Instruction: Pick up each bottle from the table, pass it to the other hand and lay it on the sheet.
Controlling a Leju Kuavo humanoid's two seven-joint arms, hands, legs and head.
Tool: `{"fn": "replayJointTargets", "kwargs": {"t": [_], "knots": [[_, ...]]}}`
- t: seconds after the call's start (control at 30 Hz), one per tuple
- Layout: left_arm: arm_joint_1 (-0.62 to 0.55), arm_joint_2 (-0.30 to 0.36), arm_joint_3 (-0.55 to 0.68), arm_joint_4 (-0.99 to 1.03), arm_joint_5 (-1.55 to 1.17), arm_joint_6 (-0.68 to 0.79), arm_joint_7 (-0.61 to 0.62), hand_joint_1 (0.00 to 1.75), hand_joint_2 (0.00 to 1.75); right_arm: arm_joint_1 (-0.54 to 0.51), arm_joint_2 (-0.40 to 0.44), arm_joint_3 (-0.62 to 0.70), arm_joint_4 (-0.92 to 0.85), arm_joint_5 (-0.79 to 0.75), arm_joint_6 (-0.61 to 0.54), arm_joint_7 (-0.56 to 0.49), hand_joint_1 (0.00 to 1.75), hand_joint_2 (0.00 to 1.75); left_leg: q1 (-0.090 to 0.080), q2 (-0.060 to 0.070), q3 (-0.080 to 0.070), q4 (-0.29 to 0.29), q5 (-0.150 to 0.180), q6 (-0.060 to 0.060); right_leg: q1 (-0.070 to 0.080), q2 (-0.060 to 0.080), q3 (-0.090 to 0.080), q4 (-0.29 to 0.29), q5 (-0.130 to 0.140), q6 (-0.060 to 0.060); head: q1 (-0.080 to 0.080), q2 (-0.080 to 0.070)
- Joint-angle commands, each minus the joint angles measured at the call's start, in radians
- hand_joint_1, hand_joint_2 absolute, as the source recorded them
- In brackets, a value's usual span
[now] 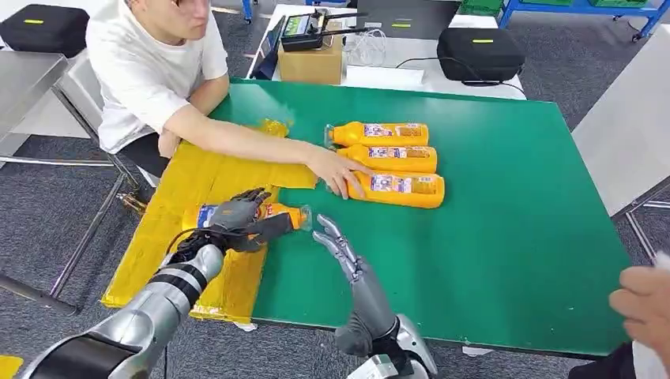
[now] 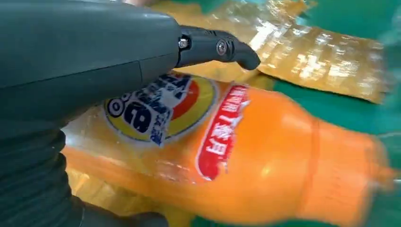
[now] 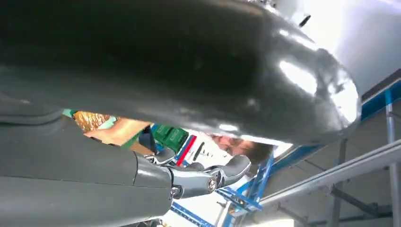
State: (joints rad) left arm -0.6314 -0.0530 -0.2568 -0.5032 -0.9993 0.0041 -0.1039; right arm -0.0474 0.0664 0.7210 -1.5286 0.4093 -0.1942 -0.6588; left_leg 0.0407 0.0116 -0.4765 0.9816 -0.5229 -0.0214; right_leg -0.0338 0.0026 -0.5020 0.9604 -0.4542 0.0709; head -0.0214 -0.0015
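Currently my left hand [image 1: 237,215] is open over a bottle [image 1: 272,213] on the sheet [image 1: 186,185], right hand [image 1: 336,241] spread empty nearby.

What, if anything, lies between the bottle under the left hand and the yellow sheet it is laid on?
Nothing visible does. The left hand is open over the bottle lying sideways on the yellow sheet, its cap end past the edge; the person's arm reaches across farther back, toward the other bottles.
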Motion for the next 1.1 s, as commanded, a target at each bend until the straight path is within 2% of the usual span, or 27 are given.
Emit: {"fn": "replayJointTargets", "kwargs": {"t": [0.03, 0.13, 0.17, 0.2, 0.23, 0.27, 0.3, 0.33, 0.47, 0.5, 0.57, 0.6, 0.8, 0.87, 0.9, 0.93, 0.97, 1.03, 1.1], "knots": [[0.035, 0.029, 0.096, 0.023, 0.238, -0.25, -0.181, 0.0, 1.75, -0.04, 0.005, -0.018, 0.104, -0.013, -0.008, -0.031, 0.0, 0.0, -0.001, 0.001, 0.004, -0.004, 0.001, 0.003, 0.0, 0.001, 0.004, -0.002, 0.001, -0.003, 0.0, 0.0], [0.079, 0.036, 0.065, -0.084, 0.357, -0.274, -0.24, 0.0, 1.75, -0.046, 0.004, -0.022, 0.129, 0.001, -0.04, -0.038, 0.0, 0.0, -0.001, -0.001, 0.006, -0.003, 0.002, 0.003, 0.0, -0.002, 0.006, -0.002, 0.001, -0.003, 0.0, 0.0], [0.132, 0.005, 0.111, -0.186, 0.459, -0.196, -0.29, 0.0, 1.75, -0.043, 0.0, -0.033, 0.155, 0.088, -0.117, 0.019, 0.0, 0.0, -0.001, -0.001, 0.006, -0.005, 0.003, 0.004, 0.0, -0.002, 0.006, -0.004, 0.002, -0.004, 0.0, 0.0], [0.198, -0.022, 0.101, -0.321, 0.527, -0.155, -0.256, 0.0, 1.75, -0.038, -0.011, -0.04, 0.183, 0.14, -0.171, 0.053, 0.0, 0.0, -0.001, -0.002, 0.006, -0.003, 0.002, 0.003, -0.001, -0.002, 0.007, -0.003, 0.001, -0.003, 0.0, 0.0], [0.219, -0.02, 0.078, -0.369, 0.544, -0.153, -0.223, 0.0, 1.75, -0.038, -0.015, -0.042, 0.193, 0.134, -0.177, 0.042, 0.0, 0.0, -0.002, -0.001, 0.006, -0.005, 0.003, 0.005, -0.001, -0.001, 0.007, -0.005, 0.002, -0.004, 0.0, 0.0], [0.289, -0.067, 0.12, -0.504, 0.624, -0.008, -0.283, 0.0, 1.75, -0.026, -0.015, -0.063, 0.215, 0.198, -0.237, 0.092, 0.0, 0.0, -0.001, -0.002, 0.006, -0.004, 0.003, 0.004, -0.001, -0.002, 0.007, -0.004, 0.001, -0.003, 0.0, 0.0], [0.358, -0.1, 0.126, -0.646, 0.748, 0.027, -0.278, 0.0, 1.75, -0.004, -0.023, -0.08, 0.219, 0.246, -0.279, 0.128, 0.0, 0.0, -0.001, -0.003, 0.006, -0.003, 0.002, 0.003, -0.001, -0.003, 0.007, -0.003, 0.001, -0.003, 0.0, 0.0], [0.39, -0.087, 0.088, -0.724, 0.771, 0.043, -0.235, 0.0, 1.75, 0.005, -0.033, -0.08, 0.212, 0.247, -0.278, 0.129, 0.0, 0.0, -0.001, -0.004, 0.006, -0.004, 0.002, 0.004, -0.001, -0.004, 0.008, -0.004, 0.0, -0.003, 0.0, 0.0], [0.47, -0.118, 0.098, -0.931, 0.971, 0.178, -0.306, 0.0, 1.75, 0.045, -0.065, -0.089, 0.191, 0.353, -0.307, 0.207, 0.0, 0.0, -0.001, -0.004, 0.001, -0.001, 0.001, 0.003, 0.0, -0.004, 0.002, -0.002, -0.001, -0.003, 0.0, 0.0], [0.482, -0.122, 0.095, -0.976, 1.013, 0.216, -0.32, 0.0, 1.75, 0.054, -0.072, -0.096, 0.193, 0.383, -0.321, 0.233, 0.0, 1.75, -0.001, -0.004, 0.002, -0.002, 0.0, 0.004, 0.0, -0.004, 0.002, -0.003, -0.001, -0.004, 0.0, 0.0], [0.49, -0.134, 0.103, -1.007, 1.07, 0.227, -0.308, 0.0, 1.75, 0.061, -0.073, -0.107, 0.201, 0.386, -0.331, 0.24, 0.0, 1.75, -0.001, -0.003, -0.001, -0.002, 0.0, 0.004, 0.0, -0.003, -0.001, -0.003, -0.001, -0.005, 0.0, 0.0], [0.5, -0.14, 0.107, -1.034, 1.098, 0.235, -0.341, 0.0, 1.75, 0.063, -0.073, -0.113, 0.208, 0.391, -0.342, 0.249, 0.0, 1.75, -0.001, -0.004, -0.003, -0.001, 0.001, 0.003, 0.0, -0.004, -0.003, -0.002, -0.001, -0.003, 0.0, 0.0], [0.555, -0.125, 0.083, -1.127, 1.125, 0.242, -0.371, 0.0, 1.75, 0.07, -0.094, -0.119, 0.204, 0.471, -0.379, 0.301, 0.0, 1.75, -0.001, -0.001, -0.003, -0.002, 0.001, 0.004, 0.0, -0.001, -0.004, -0.003, 0.0, -0.004, 0.0, 0.0], [0.58, -0.125, 0.088, -1.152, 1.151, 0.225, -0.367, 0.0, 1.75, 0.082, -0.118, -0.121, 0.193, 0.541, -0.36, 0.382, 0.0, 1.75, -0.001, -0.002, -0.003, -0.003, 0.001, 0.004, 0.0, -0.002, -0.003, -0.003, 0.0, -0.005, 0.0, 0.0], [0.583, -0.125, 0.088, -1.154, 1.152, 0.224, -0.366, 0.0, 1.75, 0.085, -0.124, -0.122, 0.19, 0.539, -0.361, 0.379, 0.0, 1.75, -0.001, -0.003, -0.004, -0.002, 0.001, 0.003, 0.0, -0.003, -0.004, -0.002, 0.0, -0.003, 0.0, 0.0], [0.603, -0.125, 0.089, -1.177, 1.134, 0.223, -0.378, 0.0, 1.75, 0.088, -0.15, -0.129, 0.192, 0.642, -0.326, 0.503, 0.0, 1.75, -0.001, -0.003, -0.003, -0.003, 0.001, 0.004, 0.0, -0.003, -0.003, -0.003, 0.0, -0.004, 0.0, 0.0], [0.616, -0.127, 0.089, -1.193, 1.131, 0.224, -0.379, 0.0, 1.75, 0.09, -0.163, -0.137, 0.193, 0.643, -0.325, 0.514, 0.0, 1.75, -0.001, -0.003, -0.003, -0.003, 0.001, 0.004, 0.0, -0.003, -0.003, -0.003, 0.0, -0.003, 0.0, 0.0], [0.643, -0.133, 0.087, -1.227, 1.133, 0.215, -0.377, 0.0, 1.75, 0.086, -0.184, -0.176, 0.217, 0.725, -0.316, 0.599, 0.0, 1.75, -0.002, -0.003, -0.003, -0.003, 0.001, 0.004, -0.001, -0.003, -0.003, -0.003, -0.001, -0.003, -0.001, 0.0], [0.656, -0.137, 0.085, -1.243, 1.136, 0.213, -0.375, 0.0, 1.75, 0.079, -0.196, -0.199, 0.227, 0.731, -0.314, 0.608, 0.0, 1.75, -0.002, -0.003, -0.003, -0.003, 0.001, 0.004, 0.0, -0.003, -0.003, -0.003, 0.0, -0.003, -0.001, 0.0]]}}
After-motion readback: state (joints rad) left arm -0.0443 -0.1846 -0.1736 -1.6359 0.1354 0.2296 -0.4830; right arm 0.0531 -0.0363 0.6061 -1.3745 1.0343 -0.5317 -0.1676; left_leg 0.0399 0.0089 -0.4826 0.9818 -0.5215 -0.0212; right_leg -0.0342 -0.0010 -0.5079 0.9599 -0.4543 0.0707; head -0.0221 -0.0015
